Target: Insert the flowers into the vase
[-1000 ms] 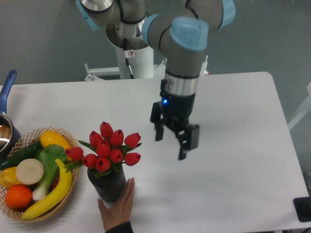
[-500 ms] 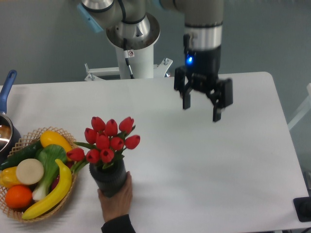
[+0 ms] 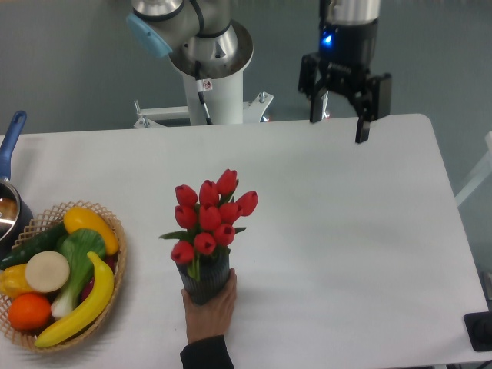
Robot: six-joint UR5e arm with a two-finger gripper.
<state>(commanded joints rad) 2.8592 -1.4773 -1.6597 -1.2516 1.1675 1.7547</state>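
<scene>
- White tabletop (image 3: 346, 231) fills most of the frame under a grey wall, with the arm's pedestal (image 3: 206, 65) at upper centre.
- At lower centre, the flowers (image 3: 211, 217) already stand with their stems down in the vase (image 3: 204, 280); the bunch leans a little toward the upper right.
- A person's hand (image 3: 209, 311) comes in from the bottom edge and cups the base of the vase.
- Up at the top right of centre, the gripper (image 3: 344, 123) hangs over the far table edge, well apart from the vase, with its jaws spread wide and nothing between them.
- By my reading the insertion is done, and the step in hand is clearing away.
- To do that well, the arm should stay high and far from the tall, top-heavy bunch and from the hand, since a brush against the blooms could tip the vase.
- Count: one vase, one bunch of about nine red tulip heads, one human hand, one gripper.
- At lower left sits one wicker basket (image 3: 115, 238) of toy produce, roughly seven pieces.
- One pot with a blue handle (image 3: 11, 137) shows at the left edge.
</scene>
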